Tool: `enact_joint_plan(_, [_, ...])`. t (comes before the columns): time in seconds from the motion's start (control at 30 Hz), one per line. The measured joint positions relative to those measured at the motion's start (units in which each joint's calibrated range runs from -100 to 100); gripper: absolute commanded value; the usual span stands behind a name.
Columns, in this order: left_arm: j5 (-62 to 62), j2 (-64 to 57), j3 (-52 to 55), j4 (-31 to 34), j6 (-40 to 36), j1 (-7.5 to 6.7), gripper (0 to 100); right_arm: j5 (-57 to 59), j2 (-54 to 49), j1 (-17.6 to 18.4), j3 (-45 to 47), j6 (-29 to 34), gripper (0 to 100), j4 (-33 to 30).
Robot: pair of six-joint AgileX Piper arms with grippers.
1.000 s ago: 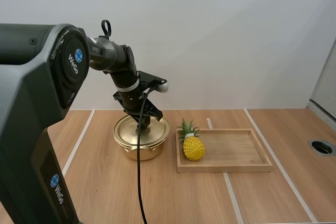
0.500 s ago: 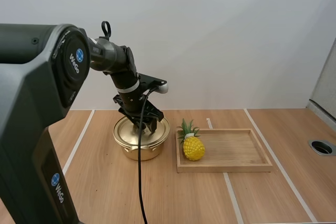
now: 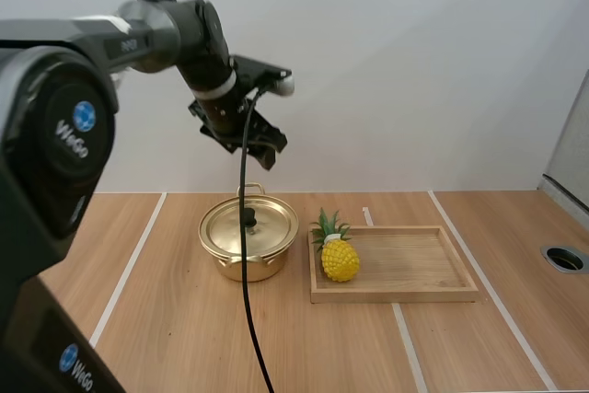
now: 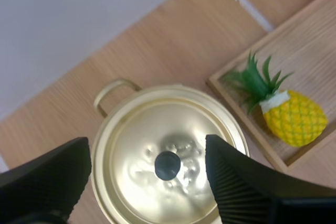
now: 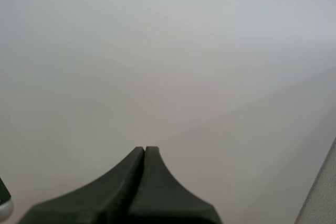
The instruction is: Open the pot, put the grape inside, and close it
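The pot point(image 3: 247, 262) sits on the desk point(image 3: 184, 338) with its lid point(image 3: 262, 227) on, so I'd say it has already been closed again. The left fingers point(image 4: 241, 187) hang spread wide and empty, well above the lid. Its black knob point(image 4: 167, 165) lines up with the gap between them as they rise, I'd guess, after letting go of it. The fruit at hand is a pineapple point(image 3: 340, 260), lying on its side in the tray point(image 3: 414, 269) just beside the pot. The right fingers point(image 5: 157, 192) are pressed together, holding nothing.

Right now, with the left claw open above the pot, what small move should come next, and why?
Probably draw the left claw further away from the black knob of the lid: it hangs open above the pot, the lid is on, and the pineapple lies in the wooden tray.
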Motion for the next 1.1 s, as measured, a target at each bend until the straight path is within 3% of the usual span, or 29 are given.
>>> enact_joint_plan(0.53, [3.7, -30.8, -15.4, 4.0, -2.6, 0.00, 100, -5.3, -3.8, 0.0, 0.0, 0.0, 0, 0.4])
enact_joint_plan(0.57, [3.7, -31.9, -15.8, 4.5, -2.9, 0.00, 90, -5.5, -4.2, 0.0, 0.0, 0.0, 0, 0.9])
enact_joint_plan(0.63, [3.9, -34.6, -16.2, 6.1, -4.6, 0.00, 34, -5.7, -5.0, 0.0, 0.0, 0.0, 0, 1.9])
enact_joint_plan(0.67, [4.1, -35.8, -16.2, 7.0, -5.5, 0.00, 0, -5.7, -5.4, 0.0, 0.0, 0.0, 0, 2.3])
enact_joint_plan(0.87, [4.2, -41.7, -16.2, 9.2, -8.1, 0.00, 0, -5.7, -8.1, 0.0, 0.0, 0.3, 0, 2.9])
enact_joint_plan(1.1, [-2.9, -53.8, -11.5, 9.2, -16.3, 0.00, 0, -5.1, -12.9, 0.0, 0.1, 5.0, 0, 3.0])
